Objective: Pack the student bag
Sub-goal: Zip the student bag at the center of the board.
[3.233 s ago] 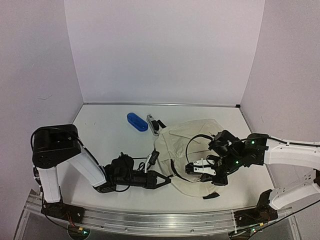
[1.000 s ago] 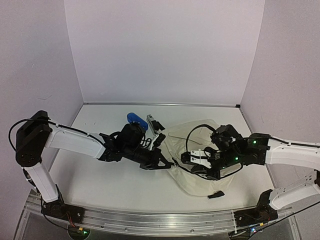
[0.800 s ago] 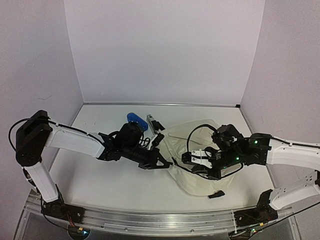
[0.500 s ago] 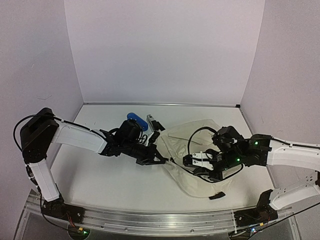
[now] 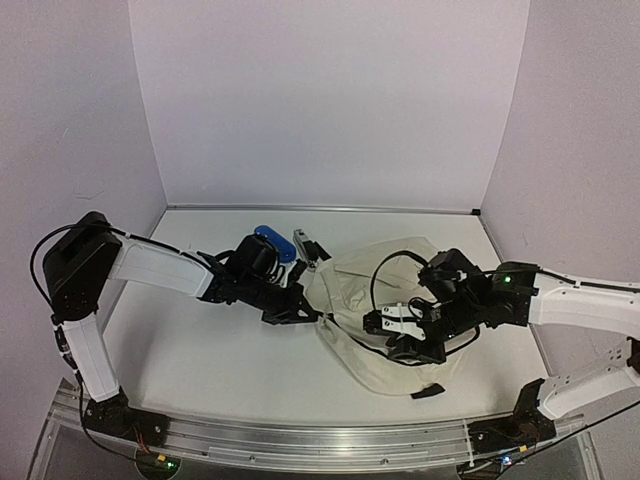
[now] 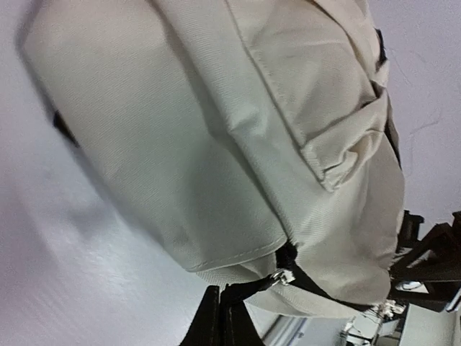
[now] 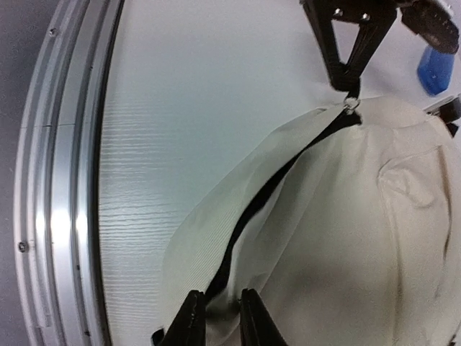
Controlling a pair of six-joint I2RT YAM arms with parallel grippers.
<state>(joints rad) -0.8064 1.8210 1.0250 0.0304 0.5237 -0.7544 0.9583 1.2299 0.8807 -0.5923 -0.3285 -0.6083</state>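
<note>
The student bag (image 5: 352,285), a cream fabric backpack, lies right of centre on the table. My left gripper (image 5: 312,316) is at its left corner, shut on the black zipper pull (image 6: 252,287) just behind the metal slider (image 6: 282,277). In the left wrist view the bag (image 6: 216,144) fills the frame above the left gripper (image 6: 220,299). My right gripper (image 5: 374,322) sits at the bag's near edge. In the right wrist view its jaws (image 7: 222,299) stand slightly apart, with a fold of the bag (image 7: 360,216) between them beside the dark zipper gap (image 7: 266,209). The left gripper (image 7: 351,85) shows at the top.
A blue oblong object (image 5: 272,240) and a small grey-white item (image 5: 303,243) lie behind the left gripper. A black strap tab (image 5: 428,391) lies on the table near the bag's front. The metal rail (image 7: 65,180) runs along the near table edge.
My left gripper has moved back and left with the zipper pull, dragging the bag's corner along. The right gripper's jaws, shut before, have parted a little.
</note>
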